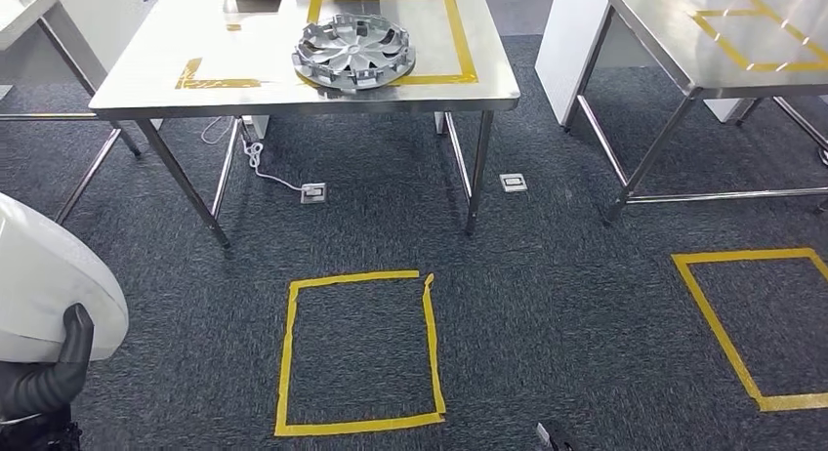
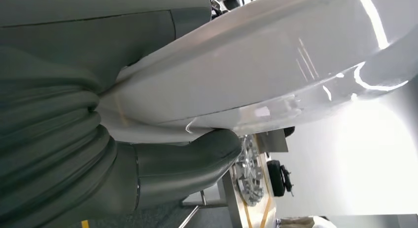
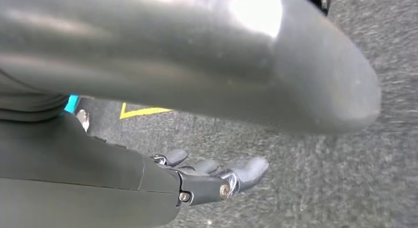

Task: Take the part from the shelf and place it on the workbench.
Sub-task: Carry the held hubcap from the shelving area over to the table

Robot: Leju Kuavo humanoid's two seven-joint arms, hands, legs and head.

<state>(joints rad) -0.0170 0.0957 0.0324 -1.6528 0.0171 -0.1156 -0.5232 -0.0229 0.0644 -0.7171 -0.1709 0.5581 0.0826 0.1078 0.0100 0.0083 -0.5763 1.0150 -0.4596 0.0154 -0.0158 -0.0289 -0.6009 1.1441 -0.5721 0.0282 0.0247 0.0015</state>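
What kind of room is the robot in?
Probably a workshop or robot test room. There are bare steel tables, a car wheel cover on one, and yellow tape squares marking spots on the carpet.

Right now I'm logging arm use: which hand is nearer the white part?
Left. The left hand grips the white part, thumb pressed against it. The right hand hangs open over the carpet, holding nothing.

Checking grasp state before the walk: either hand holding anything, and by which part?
Left robot hand grips the white part at its edge, thumb pressed against it. Right robot hand holds nothing, fingers extended over the carpet.
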